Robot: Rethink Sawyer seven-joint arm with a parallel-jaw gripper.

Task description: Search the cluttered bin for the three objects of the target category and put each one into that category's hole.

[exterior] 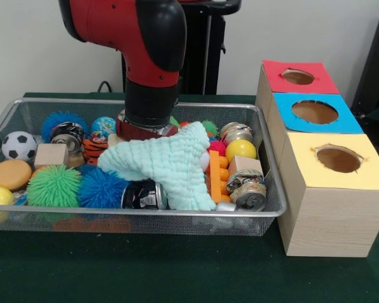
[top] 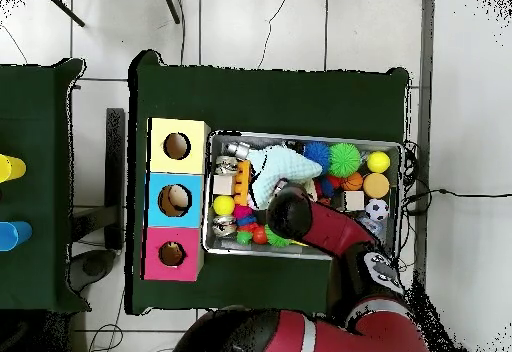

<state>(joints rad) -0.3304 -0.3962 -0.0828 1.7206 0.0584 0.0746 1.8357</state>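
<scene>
The silver wire-mesh bin (exterior: 273, 203) stands on the green table, full of toys; it also shows in the overhead view (top: 303, 136). My gripper (exterior: 145, 129) reaches down into the bin's middle, its tip hidden behind a mint green cloth (exterior: 170, 165) draped over the toys. An orange and black striped soft toy (exterior: 95, 150) lies just beside the gripper. The yellow duck and the brown monkey are hidden or out of view. The red-topped hole (exterior: 297, 77) is on the far end of the wooden box, beside the bin; it also shows in the overhead view (top: 171, 254).
The blue-topped hole (exterior: 314, 112) and the yellow-topped hole (exterior: 338, 158) are on the same box. The bin holds a green spiky ball (exterior: 54, 186), a blue spiky ball (exterior: 101, 188), cans (exterior: 247, 189), a soccer ball (exterior: 19, 145), a yellow ball (exterior: 240, 149) and a wooden block (exterior: 50, 154).
</scene>
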